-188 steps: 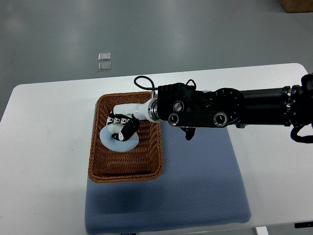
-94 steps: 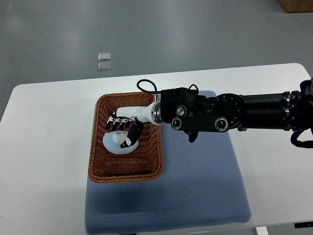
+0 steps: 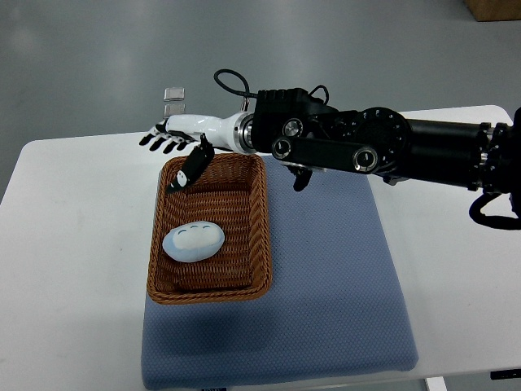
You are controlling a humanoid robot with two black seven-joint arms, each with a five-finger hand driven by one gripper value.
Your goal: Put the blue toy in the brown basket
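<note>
A pale blue, egg-shaped toy (image 3: 194, 240) lies flat inside the brown wicker basket (image 3: 256, 236), left of its middle. My right hand (image 3: 172, 149) is open with its fingers spread. It hovers over the basket's far left corner, apart from the toy and holding nothing. Its black arm (image 3: 366, 148) comes in from the right edge.
The basket stands on a blue-grey mat (image 3: 334, 277) on a white table (image 3: 73, 269). Two small clear squares (image 3: 173, 101) lie on the grey floor beyond the table's far edge. A brown box corner (image 3: 493, 8) shows at the top right.
My right hand let go of the blue toy, opened, and rose away toward the basket's far left corner. The toy now rests in the basket.
</note>
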